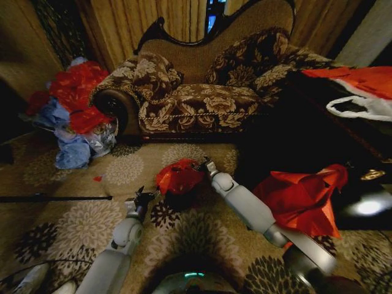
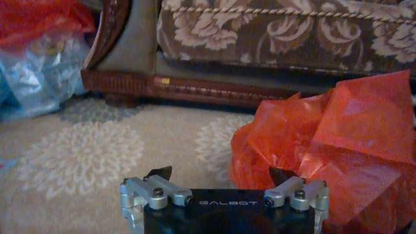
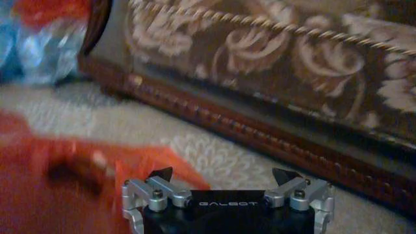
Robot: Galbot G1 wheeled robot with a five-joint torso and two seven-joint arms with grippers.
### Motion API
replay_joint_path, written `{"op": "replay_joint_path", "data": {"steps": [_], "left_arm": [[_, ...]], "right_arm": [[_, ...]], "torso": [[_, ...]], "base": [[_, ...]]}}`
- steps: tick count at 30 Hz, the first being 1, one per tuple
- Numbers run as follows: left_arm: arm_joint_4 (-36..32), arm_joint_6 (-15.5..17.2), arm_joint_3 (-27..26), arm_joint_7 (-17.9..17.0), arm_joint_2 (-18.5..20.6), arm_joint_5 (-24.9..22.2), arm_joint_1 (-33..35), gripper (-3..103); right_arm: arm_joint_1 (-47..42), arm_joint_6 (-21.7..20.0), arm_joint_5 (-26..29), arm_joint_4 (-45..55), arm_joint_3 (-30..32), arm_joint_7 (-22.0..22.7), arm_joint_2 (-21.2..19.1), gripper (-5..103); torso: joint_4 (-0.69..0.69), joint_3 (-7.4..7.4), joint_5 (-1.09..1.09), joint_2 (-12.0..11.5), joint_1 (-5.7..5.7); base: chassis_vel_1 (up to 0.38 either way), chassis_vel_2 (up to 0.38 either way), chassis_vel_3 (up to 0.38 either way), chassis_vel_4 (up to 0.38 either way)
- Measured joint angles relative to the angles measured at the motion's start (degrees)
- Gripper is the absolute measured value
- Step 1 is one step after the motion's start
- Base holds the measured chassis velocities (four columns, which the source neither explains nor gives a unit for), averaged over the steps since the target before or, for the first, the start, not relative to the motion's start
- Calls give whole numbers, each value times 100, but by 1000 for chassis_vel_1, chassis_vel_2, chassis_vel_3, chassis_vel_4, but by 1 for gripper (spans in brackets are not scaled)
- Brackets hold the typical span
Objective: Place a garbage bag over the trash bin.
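2 pale grey arms with rounded joints; each pincer has silver screwed brackets, black tips and "GALBOT" lettering.

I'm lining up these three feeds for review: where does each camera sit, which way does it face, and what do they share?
Head view: on the head, looking forward and down at the trash bin under the garbage bag; both arms, left gripper, right gripper.
Left wrist view: faces the sofa; its open left gripper beside the bag.
Right wrist view: faces the sofa; its open right gripper by the bag.
All three share sofa and bag.
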Motion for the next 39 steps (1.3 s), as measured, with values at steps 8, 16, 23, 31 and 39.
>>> {"op": "replay_joint_path", "data": {"steps": [8, 16, 23, 31, 39], "left_arm": [[169, -221, 96, 201, -54, 398, -7, 83], [149, -278, 111, 279, -55, 458, 2, 56], [166, -321, 112, 338, -70, 459, -23, 28], [201, -344, 160, 353, -97, 455, -88, 1], [182, -363, 175, 345, -116, 473, -25, 0]], "right_arm": [[53, -874, 2179, 1291, -214, 1439, 105, 100], [-320, -1202, 2617, 1284, -712, 1748, 210, 87], [-442, -1432, 3035, 1738, -880, 2014, -170, 65], [-753, -1512, 3059, 2178, -1066, 2052, -640, 27], [-1065, -1407, 2887, 2260, -943, 2017, -735, 1]], "torso": [[0, 0, -2, 0, 0], [1, 0, 1, 0, 0], [0, 1, 1, 0, 0], [0, 1, 1, 0, 1], [1, 0, 1, 0, 0]], "base": [[0, 0, 0, 0], [0, 0, 0, 0], [0, 0, 0, 0], [0, 0, 0, 0], [0, 0, 0, 0]]}}
